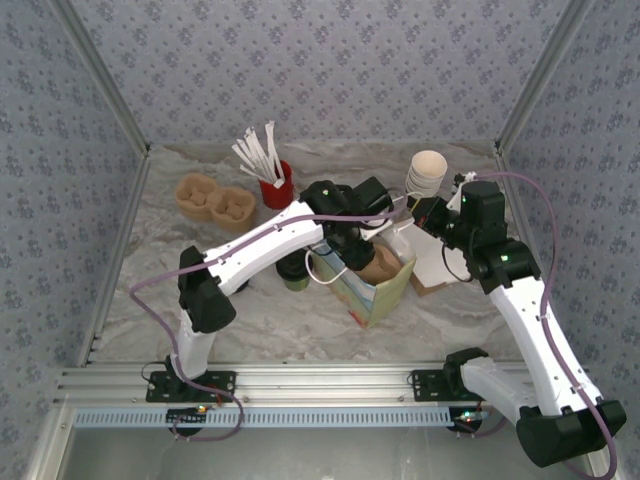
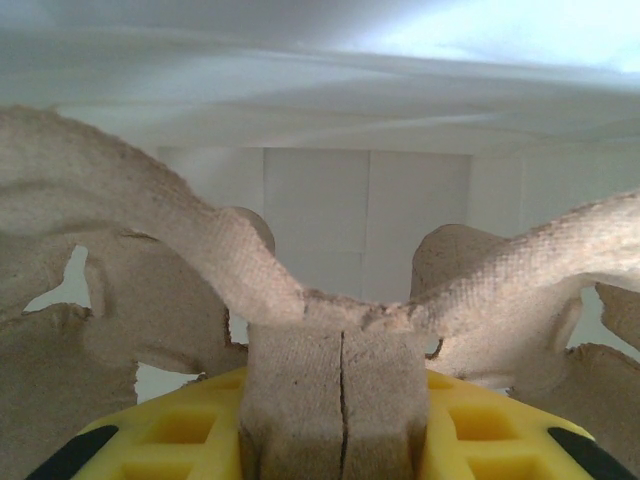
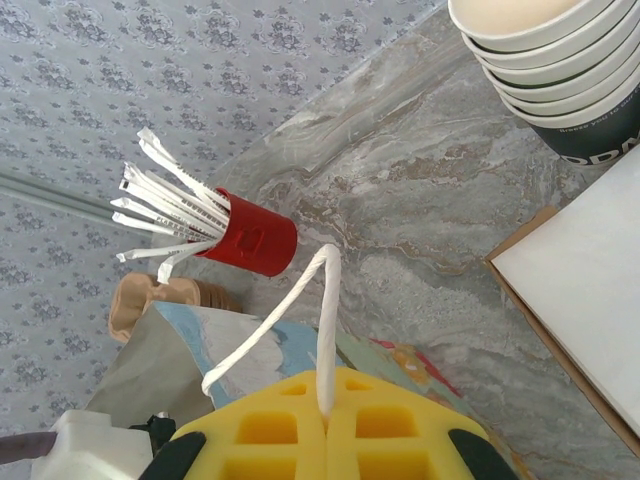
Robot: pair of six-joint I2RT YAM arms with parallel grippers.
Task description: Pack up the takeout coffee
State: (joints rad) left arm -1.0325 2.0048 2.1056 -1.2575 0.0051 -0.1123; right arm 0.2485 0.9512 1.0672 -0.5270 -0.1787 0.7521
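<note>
While left tool [image 2: 340,445] clamps the pulp carrier [image 2: 190,250], right tool [image 3: 326,445] pinches the bag handle [image 3: 326,320].

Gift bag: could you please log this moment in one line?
left fingers: hold brown pulp carrier in printed paper bag | right fingers: shut on white handle

- Cup carrier [image 2: 150,250] in left gripper [image 2: 342,440], inside gift bag [image 1: 385,290].
- Takeout coffee [image 1: 294,275] left of that gripper, beside the bag.
- Bag handle [image 3: 322,320] in right gripper [image 3: 327,435]; cup stack [image 3: 560,70] ahead-right, straw holder [image 3: 255,240] ahead-left.

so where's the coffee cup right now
Top view: the takeout coffee stands on the table just left of the gift bag, partly under the left arm.
</note>
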